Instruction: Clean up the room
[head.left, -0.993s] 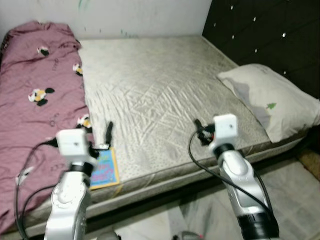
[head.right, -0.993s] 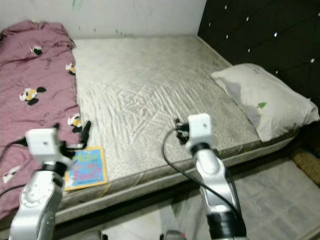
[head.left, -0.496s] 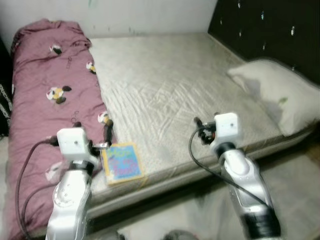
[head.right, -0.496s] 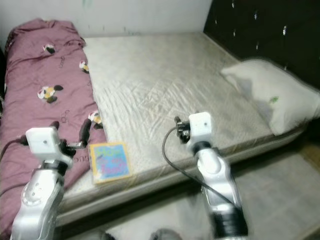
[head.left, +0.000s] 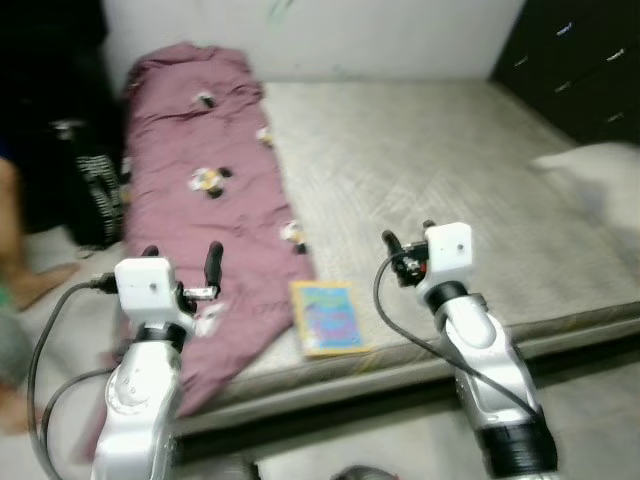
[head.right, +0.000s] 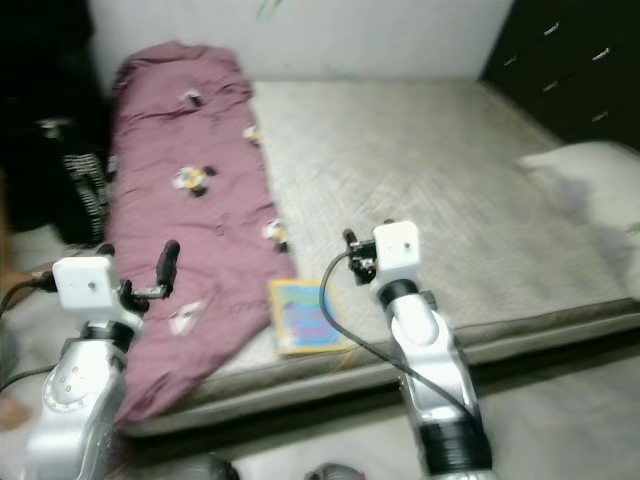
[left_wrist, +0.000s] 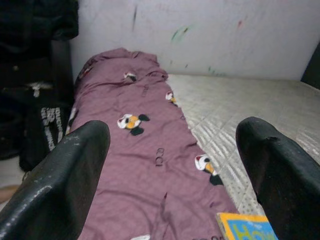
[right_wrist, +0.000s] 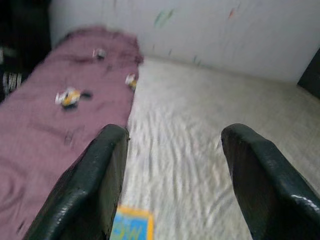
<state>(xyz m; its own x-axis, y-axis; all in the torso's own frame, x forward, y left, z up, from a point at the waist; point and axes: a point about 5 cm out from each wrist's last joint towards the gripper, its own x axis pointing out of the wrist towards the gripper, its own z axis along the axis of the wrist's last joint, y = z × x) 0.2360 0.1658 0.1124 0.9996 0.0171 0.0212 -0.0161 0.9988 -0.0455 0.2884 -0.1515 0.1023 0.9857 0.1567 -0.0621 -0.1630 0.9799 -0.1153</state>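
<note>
Since a second ago: my view has swung left; the bed looks unmoved, and a dark bag now stands beside it.
Left gripper: fingers wide apart, holding nothing, raised over the blanket's near end.
Blanket: maroon, cartoon-printed, along the bed's left side; likely soft and limp, best gathered by an edge.
Book: flat on the bed's near edge, touching the blanket; probably light and stiff, best pinched at the side at the bed's edge. Its cover writing is blurred.
Right gripper: open and empty, above the bed beside the book.
</note>
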